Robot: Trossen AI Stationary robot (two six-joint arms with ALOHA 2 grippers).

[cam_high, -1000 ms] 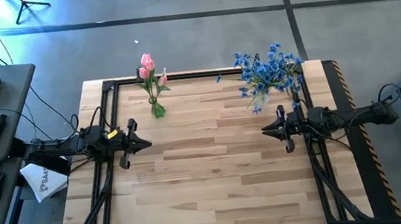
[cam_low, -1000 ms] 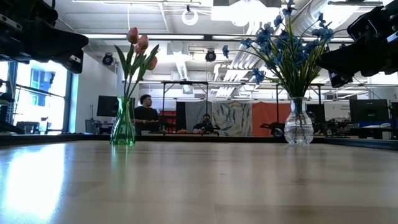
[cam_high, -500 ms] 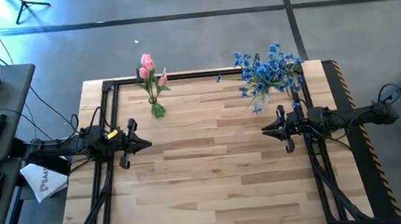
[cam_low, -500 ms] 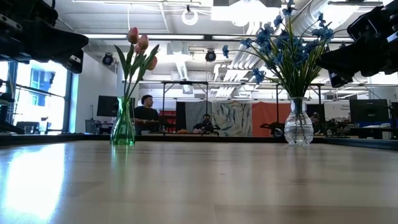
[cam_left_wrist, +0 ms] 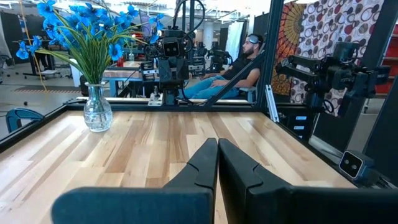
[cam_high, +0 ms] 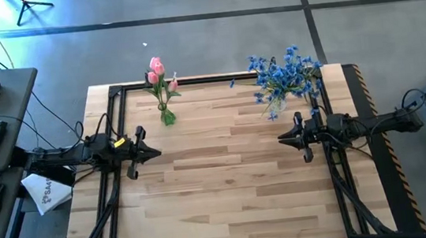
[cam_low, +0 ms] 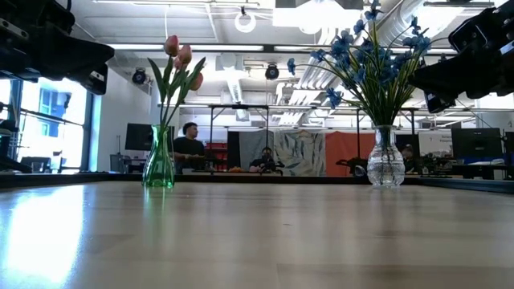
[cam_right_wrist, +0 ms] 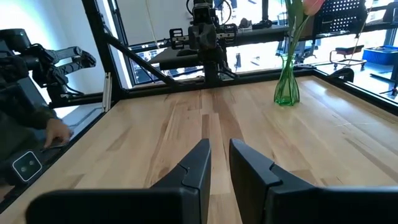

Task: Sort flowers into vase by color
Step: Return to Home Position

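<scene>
The left gripper [cam_high: 158,152] is hovering over the left side of the table [cam_high: 229,196], its fingers pressed together. The right gripper [cam_high: 281,137] is hovering opposite it, its fingers standing slightly apart and gripping nothing. The pink tulips [cam_high: 157,69] are standing in the green vase [cam_high: 167,116] at the far left; the blue flowers [cam_high: 287,71] are standing in the transparent vase [cam_high: 273,113] at the far right.
</scene>
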